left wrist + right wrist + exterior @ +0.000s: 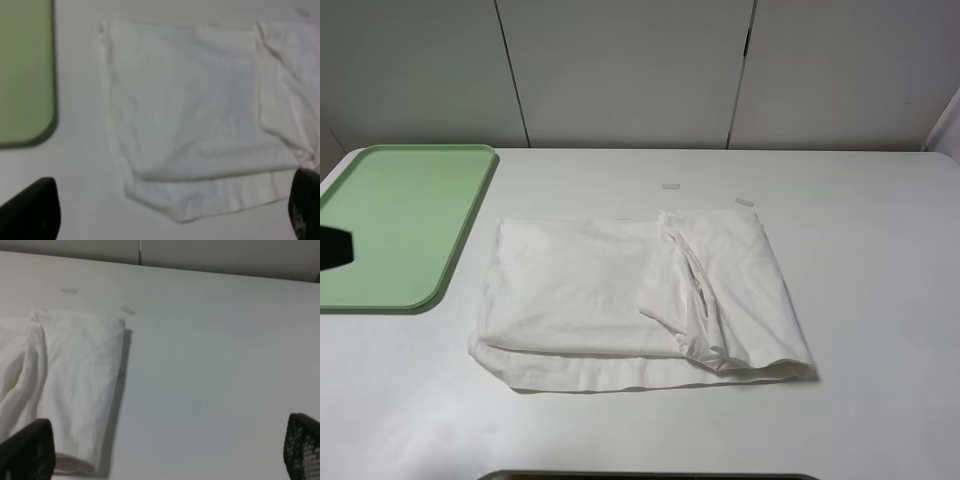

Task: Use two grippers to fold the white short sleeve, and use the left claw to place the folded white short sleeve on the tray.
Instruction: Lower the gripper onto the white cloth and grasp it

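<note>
The white short sleeve (pixel 640 305) is spread on the table (pixel 865 250) just right of the tray (pixel 410 215), its long side running left to right. The left claw (pixel 167 207) and the right gripper (pixel 164 449) are held open and empty, one nearer each end.

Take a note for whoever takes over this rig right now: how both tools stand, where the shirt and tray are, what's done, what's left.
Left tool: open, empty, clear of the shirt.
Right tool: open, empty, off the shirt's right side.
Shirt: flat on the table, just right of the tray and not touching it. It is folded to a rough rectangle, with a rumpled flap on its right half.
Done: the first folds.
Left: probably one more fold to tidy and shrink it, then the left tool moves it onto the tray.
</note>
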`<state>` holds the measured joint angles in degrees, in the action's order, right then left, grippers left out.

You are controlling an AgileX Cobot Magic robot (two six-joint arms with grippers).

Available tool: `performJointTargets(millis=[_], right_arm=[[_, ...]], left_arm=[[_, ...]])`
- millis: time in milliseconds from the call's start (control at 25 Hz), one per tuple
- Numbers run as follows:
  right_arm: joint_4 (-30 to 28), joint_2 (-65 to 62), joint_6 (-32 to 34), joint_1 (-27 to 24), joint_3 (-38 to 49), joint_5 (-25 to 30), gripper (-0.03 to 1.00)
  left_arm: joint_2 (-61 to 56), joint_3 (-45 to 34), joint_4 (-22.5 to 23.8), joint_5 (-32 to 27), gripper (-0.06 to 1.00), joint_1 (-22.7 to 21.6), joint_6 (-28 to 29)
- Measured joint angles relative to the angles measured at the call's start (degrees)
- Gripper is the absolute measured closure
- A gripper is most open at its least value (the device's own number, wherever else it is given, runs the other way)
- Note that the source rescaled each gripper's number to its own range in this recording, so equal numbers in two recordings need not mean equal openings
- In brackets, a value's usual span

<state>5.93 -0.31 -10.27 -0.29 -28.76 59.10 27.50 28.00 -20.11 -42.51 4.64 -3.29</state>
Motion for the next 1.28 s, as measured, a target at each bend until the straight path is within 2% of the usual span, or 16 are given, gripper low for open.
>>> performJointTargets(millis=[120, 160, 280, 480, 640, 800, 880, 1160, 1280], right_arm=[[0.0, 0.0, 0.0, 0.0, 0.0, 0.0, -0.03], [0.0, 0.0, 0.0, 0.0, 0.0, 0.0, -0.03], [0.0, 0.0, 0.0, 0.0, 0.0, 0.0, -0.03], [0.0, 0.0, 0.0, 0.0, 0.0, 0.0, -0.03], [0.0, 0.0, 0.0, 0.0, 0.0, 0.0, -0.03], [0.0, 0.0, 0.0, 0.0, 0.0, 0.0, -0.03], [0.0, 0.0, 0.0, 0.0, 0.0, 0.0, -0.03], [0.0, 0.0, 0.0, 0.0, 0.0, 0.0, -0.03], [0.0, 0.0, 0.0, 0.0, 0.0, 0.0, -0.03]], left_arm=[[9.2, 0.0, -7.6, 7.4, 0.04, 0.0, -7.8], [9.2, 0.0, -7.6, 7.4, 0.04, 0.0, -7.8], [18.7, 0.0, -16.3, 12.1, 0.04, 0.0, -16.8], [32.5, 0.0, -30.0, 14.4, 0.06, 0.0, -30.5], [42.8, 0.0, -37.3, 14.5, 0.06, 0.0, -36.9], [54.2, 0.1, -39.6, 18.2, 0.06, 0.0, -39.8], [55.5, 0.1, -39.8, 19.1, 0.06, 0.0, -39.9], [63.1, 0.1, -39.9, 27.8, 0.07, 0.0, -39.6], [66.9, 1.1, -39.9, 28.3, 0.09, -0.2, -40.5]])
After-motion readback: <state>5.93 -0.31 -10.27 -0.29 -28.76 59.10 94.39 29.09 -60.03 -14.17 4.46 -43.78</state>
